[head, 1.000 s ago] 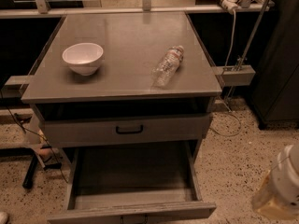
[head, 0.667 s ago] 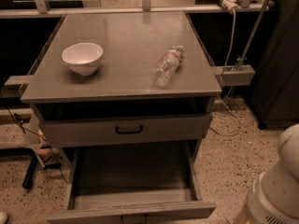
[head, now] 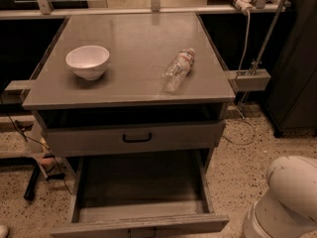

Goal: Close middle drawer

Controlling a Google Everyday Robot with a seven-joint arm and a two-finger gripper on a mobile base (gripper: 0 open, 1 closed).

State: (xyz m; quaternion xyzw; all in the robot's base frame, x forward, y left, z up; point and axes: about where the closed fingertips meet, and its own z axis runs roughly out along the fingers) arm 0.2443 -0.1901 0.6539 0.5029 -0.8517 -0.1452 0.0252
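Observation:
The middle drawer [head: 141, 195] is a wide grey wooden drawer, pulled far out of the cabinet towards me, and its inside looks empty. Its low front panel [head: 138, 225] lies along the bottom edge of the view, with a bit of black handle [head: 141, 232] just showing. Above it, the taller-fronted top drawer [head: 133, 138] with a black bar handle stands slightly out. The lowest drawer is hidden. My gripper is out of view. Only a white rounded part of my arm [head: 287, 200] shows at the lower right, right of the open drawer.
On the cabinet top [head: 133, 78] stand a white bowl [head: 87, 61] at the left and a clear plastic bottle [head: 177, 70] lying on its side at the right. A dark cabinet [head: 297, 58] stands at the right. Cables [head: 247, 128] run over the speckled floor.
The white part of my arm has come further into view at the lower right. The drawers, bowl and bottle have not moved.

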